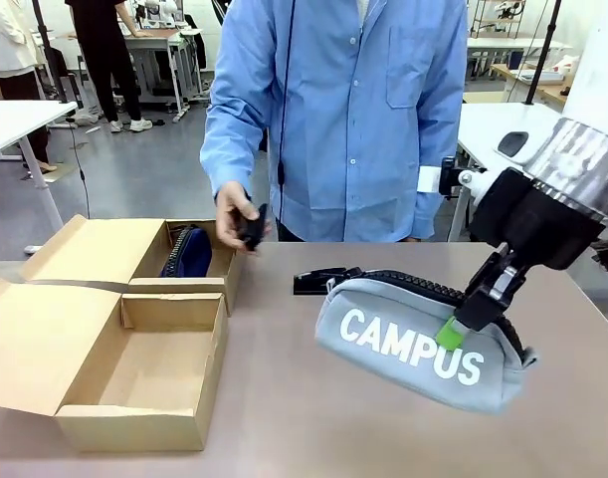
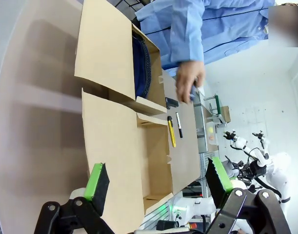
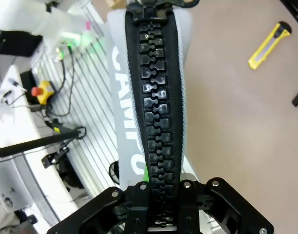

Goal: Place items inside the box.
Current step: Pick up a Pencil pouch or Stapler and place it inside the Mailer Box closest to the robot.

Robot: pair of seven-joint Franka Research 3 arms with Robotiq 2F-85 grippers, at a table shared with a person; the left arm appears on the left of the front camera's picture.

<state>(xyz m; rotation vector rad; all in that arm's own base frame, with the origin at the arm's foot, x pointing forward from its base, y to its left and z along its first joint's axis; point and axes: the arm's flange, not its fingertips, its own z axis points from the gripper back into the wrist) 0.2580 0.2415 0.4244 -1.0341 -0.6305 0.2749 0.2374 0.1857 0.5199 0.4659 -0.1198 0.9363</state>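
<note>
Brown table (image 1: 284, 408), with a person (image 1: 343, 110) in a blue shirt standing at the far side. Two open cardboard boxes sit on the table's left part, flaps spread: the near one has nothing in it and the far one holds the navy pouch (image 1: 189, 254), lying along its length, also seen from the left wrist (image 2: 141, 66). The grey pouch (image 1: 413, 344), lettered CAMPUS, is right of centre, well apart from the boxes. It looks lifted off the table and tilted, its left end higher. The right gripper (image 1: 450, 334) is clamped tight on the pouch's black zip from above, and in the right wrist view (image 3: 156, 190) the zip runs straight up out of the closed jaws over the grey pouch (image 3: 124, 97). The left gripper (image 2: 156, 187) has its jaws spread wide with nothing between them, green pads (image 2: 96, 181) apart, looking down over the boxes (image 2: 109, 141). The person's hand (image 1: 236, 211) is above the far box's right edge, fingers closed round a black stapler (image 1: 252, 227). A second stapler (image 1: 318, 281) lies on the table just behind the grey pouch's left end. The yellow knife (image 2: 171, 131) and the white, black-capped marker (image 2: 179, 125) lie side by side on the table, just beside the boxes. The knife also shows from the right wrist (image 3: 269, 45), on bare table beyond the pouch.
</note>
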